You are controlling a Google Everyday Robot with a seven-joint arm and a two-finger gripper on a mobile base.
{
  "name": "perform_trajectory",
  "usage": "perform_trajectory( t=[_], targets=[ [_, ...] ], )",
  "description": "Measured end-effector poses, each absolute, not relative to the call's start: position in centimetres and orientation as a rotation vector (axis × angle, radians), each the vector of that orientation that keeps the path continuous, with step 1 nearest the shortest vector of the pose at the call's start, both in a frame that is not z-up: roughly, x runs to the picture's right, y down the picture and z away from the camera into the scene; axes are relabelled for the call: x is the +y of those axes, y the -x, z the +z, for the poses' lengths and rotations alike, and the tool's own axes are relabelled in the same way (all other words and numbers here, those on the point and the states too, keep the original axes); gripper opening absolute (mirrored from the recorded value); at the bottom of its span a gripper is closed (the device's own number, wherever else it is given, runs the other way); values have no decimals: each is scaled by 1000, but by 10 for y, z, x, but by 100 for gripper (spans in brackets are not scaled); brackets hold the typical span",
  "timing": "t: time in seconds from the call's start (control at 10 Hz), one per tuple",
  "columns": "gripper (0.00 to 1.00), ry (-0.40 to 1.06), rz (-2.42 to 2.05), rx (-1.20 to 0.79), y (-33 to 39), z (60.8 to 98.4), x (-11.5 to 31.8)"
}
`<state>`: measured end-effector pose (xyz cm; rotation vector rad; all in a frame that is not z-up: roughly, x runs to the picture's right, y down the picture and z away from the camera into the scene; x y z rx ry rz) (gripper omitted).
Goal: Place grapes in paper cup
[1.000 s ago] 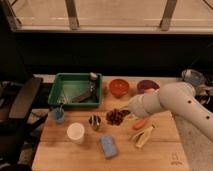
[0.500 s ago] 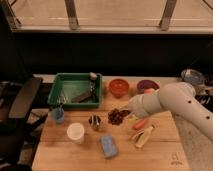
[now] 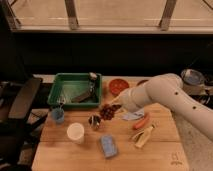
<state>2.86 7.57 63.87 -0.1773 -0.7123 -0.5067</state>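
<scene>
The white arm (image 3: 170,97) extended from the right edge of the frame toward the centre, its forearm sloping down to the left. The gripper (image 3: 114,106) was raised at mid-frame, closed tight.

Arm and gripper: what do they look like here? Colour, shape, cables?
Arm: bulky rounded white shell links, a few small dark dots on them, no loose cables visible. Gripper, holding the grapes above the wooden table: slim pale tip, finer detail hard to tell.
</scene>
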Motion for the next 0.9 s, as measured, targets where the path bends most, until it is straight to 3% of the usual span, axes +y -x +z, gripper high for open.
perform_trajectory(
  t=[0.4, 0.9],
  targets=[
    [0, 156, -630, -815, 32, 632, 67],
    [0, 183, -719, -900, 67, 621, 92]
  ],
)
